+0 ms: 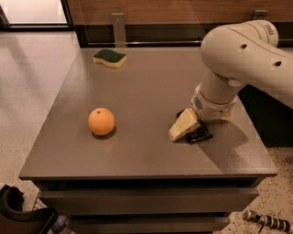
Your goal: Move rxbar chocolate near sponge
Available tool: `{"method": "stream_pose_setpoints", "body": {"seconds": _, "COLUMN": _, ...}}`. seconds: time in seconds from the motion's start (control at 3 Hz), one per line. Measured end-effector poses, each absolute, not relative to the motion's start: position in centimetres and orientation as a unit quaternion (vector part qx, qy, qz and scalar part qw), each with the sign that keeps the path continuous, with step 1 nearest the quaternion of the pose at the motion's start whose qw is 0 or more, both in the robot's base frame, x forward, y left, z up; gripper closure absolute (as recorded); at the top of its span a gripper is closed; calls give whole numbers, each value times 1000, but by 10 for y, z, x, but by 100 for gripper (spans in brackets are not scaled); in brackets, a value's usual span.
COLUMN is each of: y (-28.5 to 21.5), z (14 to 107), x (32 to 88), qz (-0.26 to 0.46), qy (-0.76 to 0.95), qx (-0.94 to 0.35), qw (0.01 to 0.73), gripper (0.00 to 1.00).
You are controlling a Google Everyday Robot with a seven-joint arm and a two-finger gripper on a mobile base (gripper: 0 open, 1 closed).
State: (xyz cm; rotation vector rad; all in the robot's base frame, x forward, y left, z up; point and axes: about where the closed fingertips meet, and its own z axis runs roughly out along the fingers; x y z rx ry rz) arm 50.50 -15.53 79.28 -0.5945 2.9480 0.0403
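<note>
Starting nearest us, what do we have below the front edge of the desk (pixel 137 164)?

We see a dark rounded object (pixel 18 212) on the speckled floor at the lower left. A striped, rod-like thing (pixel 268 221) lies at the lower right. We cannot tell what either one is.

And on the desk itself?

Toward the near left we find an orange (pixel 101 121), sitting alone. On the near right is the claw (pixel 184 124), down at the surface. It is at the end of the white arm (pixel 238 50), which reaches in from the right.

Where do we place the rxbar chocolate (pixel 198 135) against the claw?

Right at it. The black wrapper lies flat on the desk, partly under the claw's pale tip, with one end showing on the right, nearer side. A small dark bit also shows just behind the claw's upper edge. The two look to be touching, though we cannot be sure.

Is the claw clenched on it or released?

Not clenched: it is still mostly open, just starting to close.

And farther back?

The sponge (pixel 110 57), green side up, sits at the far left of the desk, well apart from the bar and the claw. Behind it we see an upright grey post (pixel 118 28) and a wooden wall (pixel 160 9).
</note>
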Motion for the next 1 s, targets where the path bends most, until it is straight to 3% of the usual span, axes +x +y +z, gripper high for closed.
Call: {"method": "stream_pose_setpoints", "body": {"seconds": 1.0, "y": -155, "z": 813, "x": 505, "qz": 13, "qy": 978, "qx": -198, "qw": 67, "gripper": 93}}
